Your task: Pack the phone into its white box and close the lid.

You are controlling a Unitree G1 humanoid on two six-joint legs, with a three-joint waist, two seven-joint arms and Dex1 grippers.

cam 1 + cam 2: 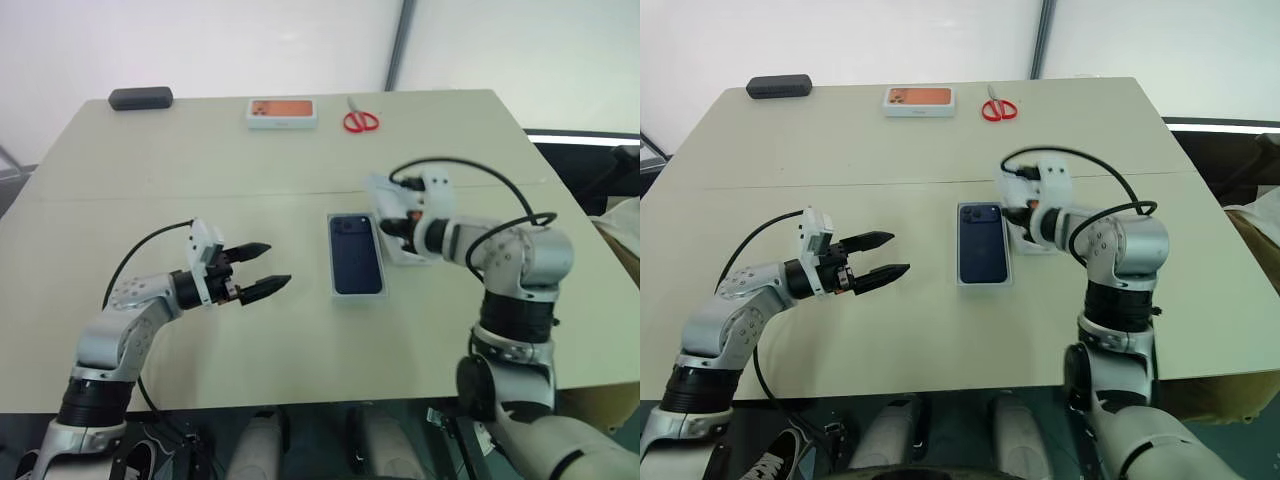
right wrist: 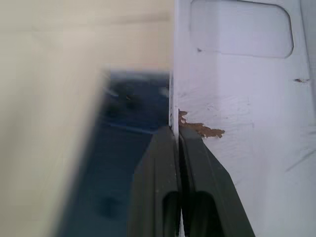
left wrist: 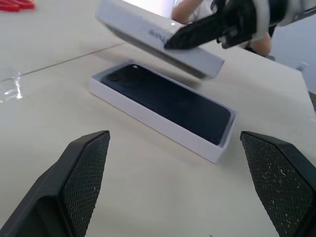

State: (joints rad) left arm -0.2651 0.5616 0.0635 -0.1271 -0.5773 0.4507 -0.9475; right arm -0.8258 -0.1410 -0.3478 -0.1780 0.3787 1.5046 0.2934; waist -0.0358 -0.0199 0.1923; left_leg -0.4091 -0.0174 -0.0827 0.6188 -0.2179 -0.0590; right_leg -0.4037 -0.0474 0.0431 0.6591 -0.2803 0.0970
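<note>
At the far edge of the pale worktop [image 1: 200,180], along the top of the head views, lie three things well apart from the action: a black oblong case [image 1: 141,98] at the upper left, a white box with an orange top [image 1: 283,112] in the upper middle, and red-handled scissors [image 1: 360,120] just right of it. None of them lies between the arms and the work. In the middle of the frame the phone [image 1: 356,253] lies flat, dark back up, inside the white box [image 1: 343,297], its camera cluster at the far end. Right of it, the right claw [image 3: 170,43] is pinched shut on one wall of the lid [image 3: 153,37], which the left wrist view shows tilted and lifted off the worktop, hanging over the box's far side without touching it. In the head views the right wrist and its cable cover most of the lid, so only white slivers show. The right wrist view shows the lid's plain white inside with a small brown scuff, the phone a blue blur beyond. The left claw [image 1: 258,268] hovers left of the box, fingers spread wide, holding nothing. A person is partly visible behind the right claw in the left wrist view, cut off by the frame's top.
</note>
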